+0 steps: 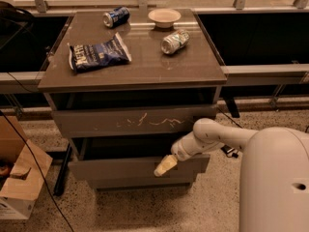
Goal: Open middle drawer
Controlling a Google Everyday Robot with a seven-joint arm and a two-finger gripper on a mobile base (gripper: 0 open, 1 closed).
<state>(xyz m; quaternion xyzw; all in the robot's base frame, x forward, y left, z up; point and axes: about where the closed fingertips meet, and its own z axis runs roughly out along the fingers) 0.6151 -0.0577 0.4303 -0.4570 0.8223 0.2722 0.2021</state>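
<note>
The middle drawer (120, 169) is a plain grey-brown front below the taller scratched front (125, 122). It stands pulled out a little, with a dark gap above it. A narrower plain third front (140, 182) shows just beneath it. My gripper (165, 166), cream-tipped on a white arm (212, 135), reaches in from the right. It sits at the top edge of the middle drawer's front, right of centre.
On the cabinet top (145, 71) lie a dark blue chip bag (99, 52), a blue can (116, 17), a green can (175, 41) and a bowl (164, 17). A cardboard box (19, 178) stands on the floor at the left. My white body (275, 178) fills the lower right.
</note>
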